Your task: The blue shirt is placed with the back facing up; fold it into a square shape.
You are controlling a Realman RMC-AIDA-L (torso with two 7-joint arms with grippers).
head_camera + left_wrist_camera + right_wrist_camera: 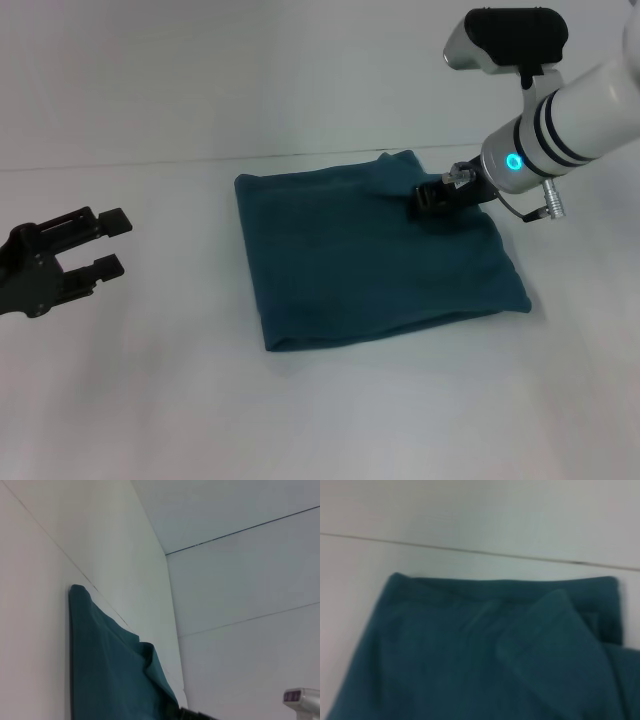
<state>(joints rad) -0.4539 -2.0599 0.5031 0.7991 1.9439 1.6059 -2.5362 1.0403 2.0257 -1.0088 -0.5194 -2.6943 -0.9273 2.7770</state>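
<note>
The blue shirt [370, 265] lies on the white table [150, 400] folded into a rough square, plain side up, with no lettering showing. My right gripper [428, 199] is just above the shirt's far right part, next to a raised flap of cloth [388, 176]. In the right wrist view the shirt [445, 655] fills the lower part of the picture, with a corner flap [555, 645] lying folded over it. My left gripper [112, 243] is open and empty, off to the shirt's left above the table. The left wrist view shows the shirt's [110, 665] edge.
A seam in the white table runs just behind the shirt. The white table surface runs around the shirt on the left, front and right. Part of the right arm [301, 699] shows in the left wrist view.
</note>
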